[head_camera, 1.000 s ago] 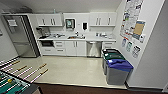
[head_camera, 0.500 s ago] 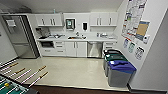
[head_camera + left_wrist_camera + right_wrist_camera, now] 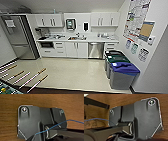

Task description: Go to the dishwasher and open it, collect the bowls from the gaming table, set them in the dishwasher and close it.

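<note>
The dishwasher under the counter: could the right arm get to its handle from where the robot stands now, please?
Probably not yet. The dishwasher stands shut at the far wall, with a wide stretch of pale floor between it and the robot. Nothing blocks the path; the bins stand off to the side.

dishwasher (image 3: 96, 50) shut under counter | bins (image 3: 120, 71) right | fridge (image 3: 18, 37) left

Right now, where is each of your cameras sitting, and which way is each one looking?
Head view: high on the robot, looking forward and down at a kitchenette with the dishwasher, sink and bins.
Left wrist view: on the left arm, facing brown wood; the robot's dark plate shows.
Right wrist view: on the right arm, likewise.
Both wrist views share the wood and a blue cable.
</note>
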`<state>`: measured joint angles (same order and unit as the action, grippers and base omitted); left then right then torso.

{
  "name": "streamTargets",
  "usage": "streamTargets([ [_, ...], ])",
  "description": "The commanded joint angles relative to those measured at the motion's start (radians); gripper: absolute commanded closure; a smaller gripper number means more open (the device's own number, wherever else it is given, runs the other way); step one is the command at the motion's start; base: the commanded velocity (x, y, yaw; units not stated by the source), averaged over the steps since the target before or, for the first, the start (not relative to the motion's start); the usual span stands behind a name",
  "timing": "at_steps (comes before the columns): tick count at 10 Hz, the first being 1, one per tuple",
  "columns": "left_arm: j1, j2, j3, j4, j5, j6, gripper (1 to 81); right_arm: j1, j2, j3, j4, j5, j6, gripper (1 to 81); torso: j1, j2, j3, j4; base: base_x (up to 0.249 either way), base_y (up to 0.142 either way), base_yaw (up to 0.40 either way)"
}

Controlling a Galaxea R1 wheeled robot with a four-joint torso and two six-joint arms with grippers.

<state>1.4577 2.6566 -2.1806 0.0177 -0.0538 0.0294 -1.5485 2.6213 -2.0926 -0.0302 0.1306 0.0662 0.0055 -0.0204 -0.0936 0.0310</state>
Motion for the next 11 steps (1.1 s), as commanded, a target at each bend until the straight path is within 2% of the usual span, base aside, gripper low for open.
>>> streamTargets([
  [1,-0.042,-0.023,0.012,-0.001,0.051,0.003,1.0,0.040,-0.021,0.019,-0.019,-0.054,-0.005,1.0,0.000,0.000,0.000,0.000,0.135,0.000,0.000],
  [11,-0.042,-0.024,0.012,-0.001,0.051,0.003,1.0,0.037,-0.021,0.017,-0.019,-0.054,-0.005,1.0,0.000,0.000,0.000,0.000,0.137,0.000,0.000],
])
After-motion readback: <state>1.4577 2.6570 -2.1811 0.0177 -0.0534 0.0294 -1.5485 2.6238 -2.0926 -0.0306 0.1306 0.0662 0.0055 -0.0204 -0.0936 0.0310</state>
